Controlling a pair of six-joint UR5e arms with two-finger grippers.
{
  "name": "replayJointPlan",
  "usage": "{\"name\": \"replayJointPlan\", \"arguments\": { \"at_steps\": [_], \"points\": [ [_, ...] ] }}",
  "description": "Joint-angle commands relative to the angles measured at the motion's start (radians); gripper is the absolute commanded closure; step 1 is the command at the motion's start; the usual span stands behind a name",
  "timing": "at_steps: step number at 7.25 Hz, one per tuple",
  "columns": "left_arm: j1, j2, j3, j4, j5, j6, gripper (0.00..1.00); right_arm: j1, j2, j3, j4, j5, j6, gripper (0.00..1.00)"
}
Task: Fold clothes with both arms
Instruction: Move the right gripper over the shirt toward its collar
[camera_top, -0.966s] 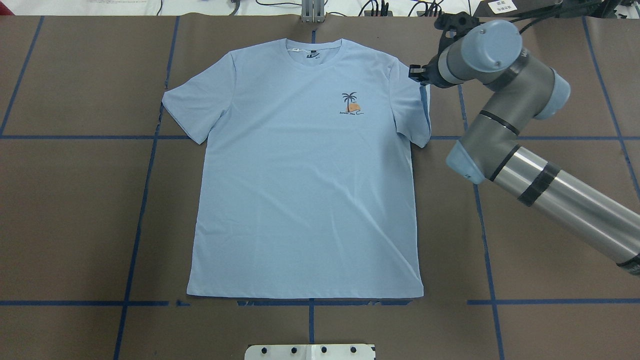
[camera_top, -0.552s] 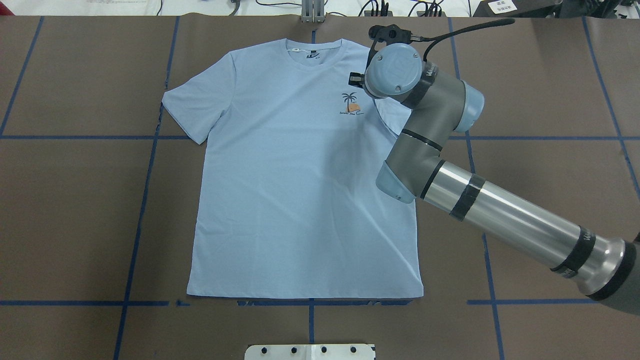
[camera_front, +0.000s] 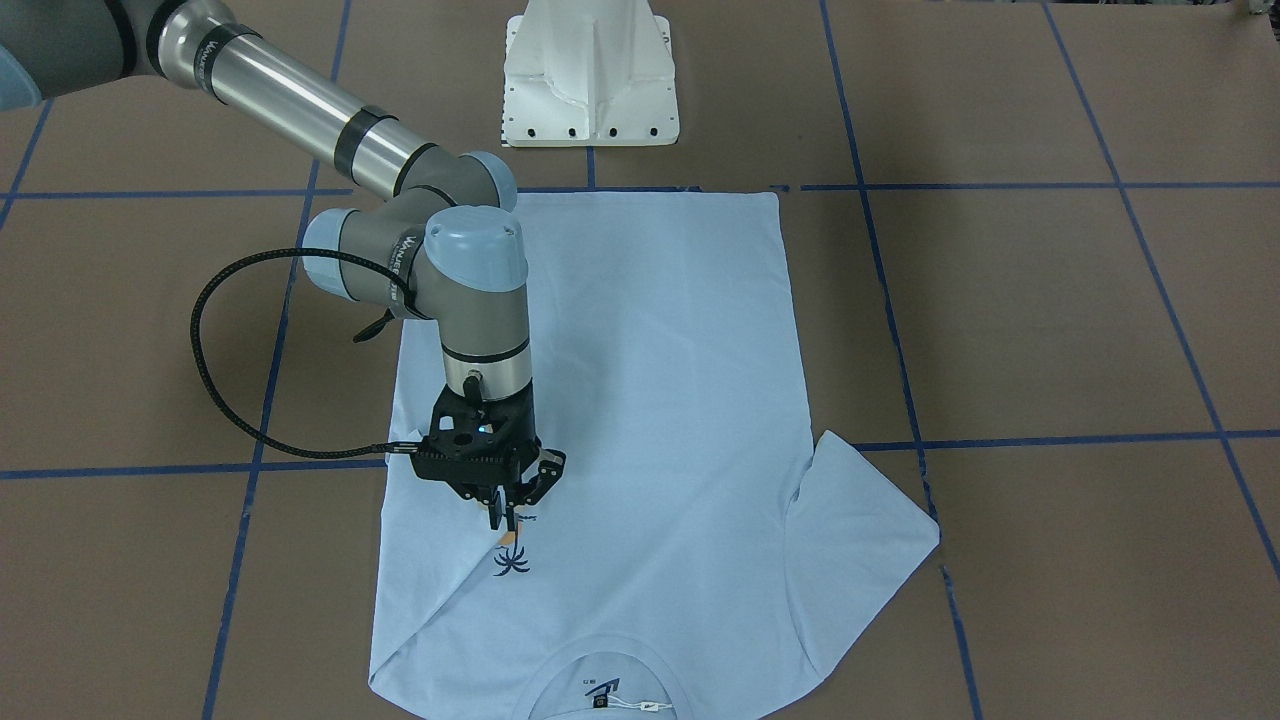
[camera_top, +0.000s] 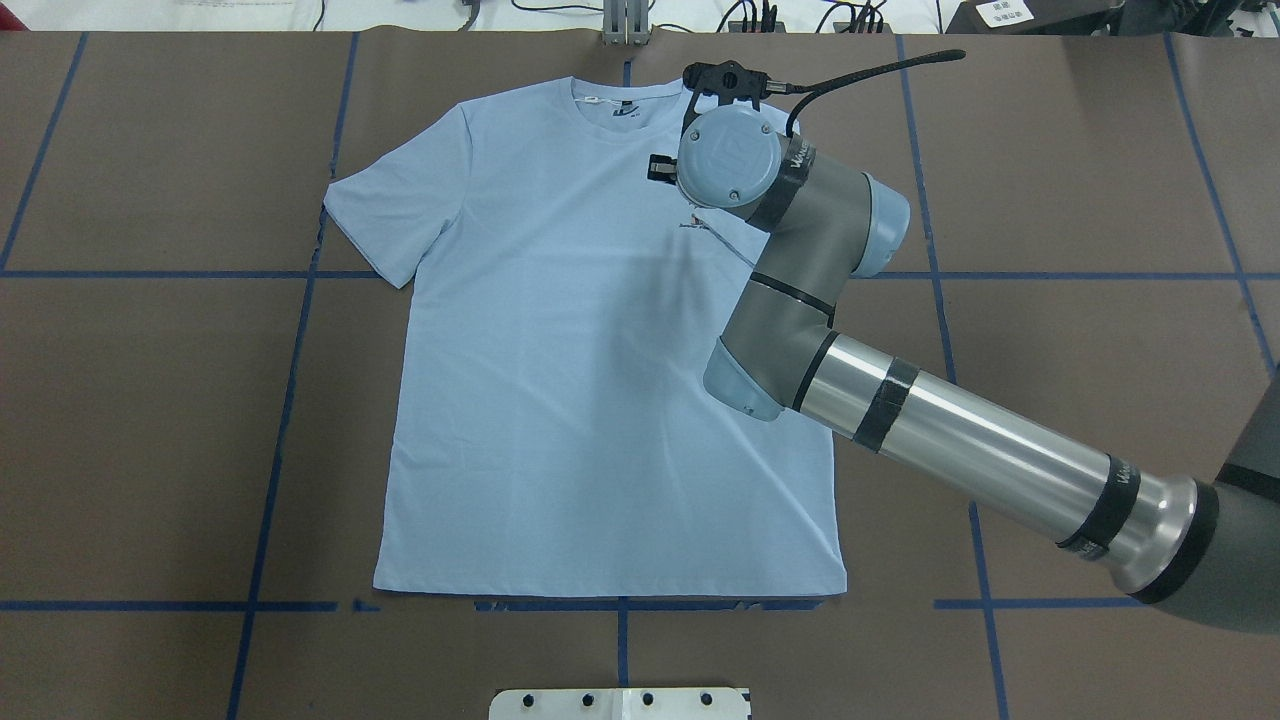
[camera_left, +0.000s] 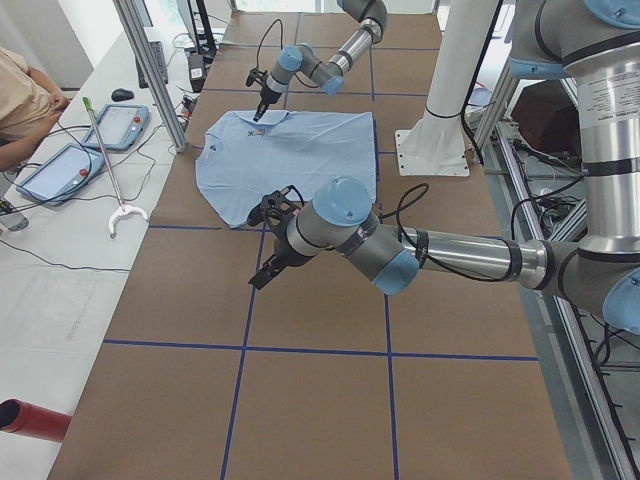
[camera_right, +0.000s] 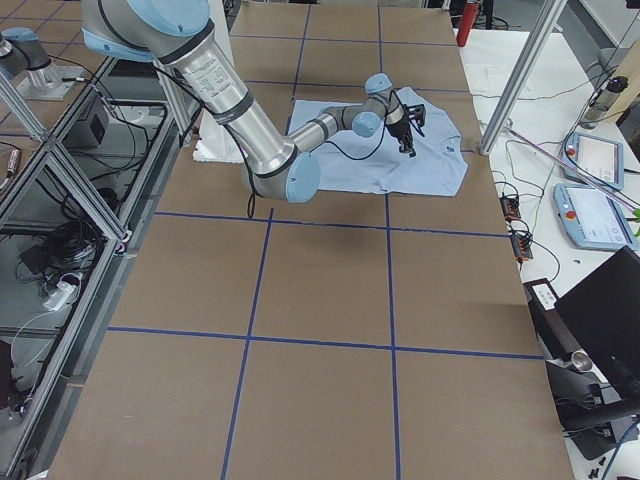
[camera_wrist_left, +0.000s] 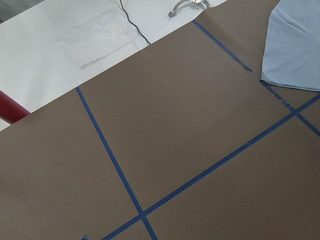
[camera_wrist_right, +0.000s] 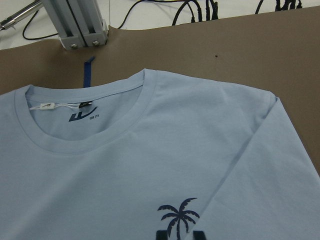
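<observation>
The light blue T-shirt (camera_top: 600, 400) lies flat on the brown table, collar at the far edge. My right gripper (camera_front: 508, 518) stands over the chest by the palm-tree print (camera_front: 511, 563). It is just opening at the edge of the shirt's right sleeve, which is folded inward over the chest. The right wrist view shows the collar (camera_wrist_right: 90, 140), the palm print (camera_wrist_right: 177, 215) and the folded sleeve (camera_wrist_right: 260, 180). My left gripper (camera_left: 262, 275) hovers over bare table beside the shirt's left sleeve; I cannot tell if it is open. The left sleeve (camera_top: 395, 205) lies spread flat.
The white pedestal base (camera_front: 590, 80) stands at the near table edge. An aluminium post (camera_wrist_right: 77, 25) rises just beyond the collar. Blue tape lines (camera_top: 290, 400) grid the table. A person (camera_left: 25, 100), tablets (camera_left: 125, 125) and a red cylinder (camera_left: 30, 420) sit beside the table.
My right arm has swept left from the shirt's outer right edge to over the chest, carrying the right sleeve inward. The wrist now covers most of the print in the overhead view.
</observation>
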Motion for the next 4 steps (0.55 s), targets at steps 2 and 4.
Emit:
{"name": "replayJointPlan", "arguments": {
  "at_steps": [2, 4],
  "points": [
    [0.009, -0.094, 0.043, -0.025, 0.011, -0.146, 0.0, 0.152, 0.044, 0.017, -0.11, 0.259, -0.126, 0.0],
    [0.106, -0.182, 0.085, -0.035, 0.01, -0.175, 0.0, 0.299, 0.02, 0.032, -0.17, 0.449, -0.317, 0.0]
  ]
}}
